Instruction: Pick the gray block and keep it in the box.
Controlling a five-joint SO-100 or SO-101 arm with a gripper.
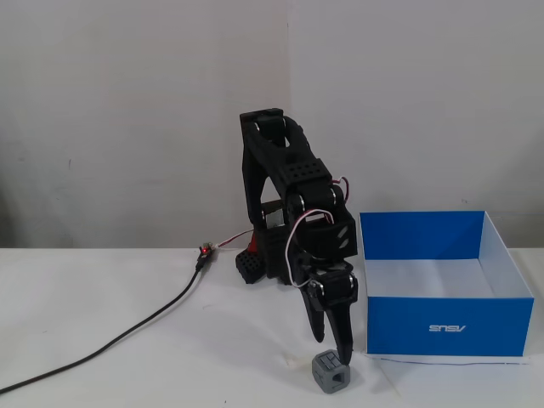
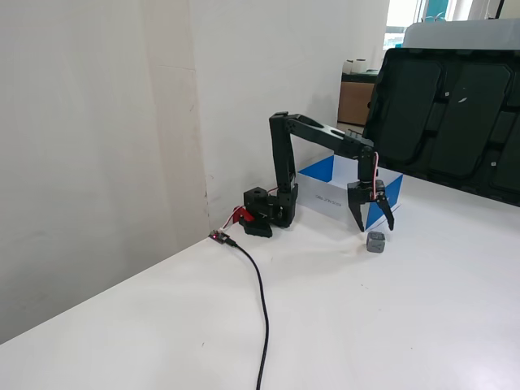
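White table (image 1: 102, 323) filled the lower part of both fixed views, matte, evenly lit, only soft shadows. Behind it stood a plain off-white wall (image 1: 127, 119) with a faint vertical seam. In the other fixed view the same wall (image 2: 97, 146) ran along the left, meeting the table edge at an angle. A large black panel (image 2: 447, 114) leaned at the far right end of the table. Beyond it, a brown cabinet (image 2: 355, 99) with small pale things on top, and a bright window (image 2: 402, 15) in the top corner giving daylight.
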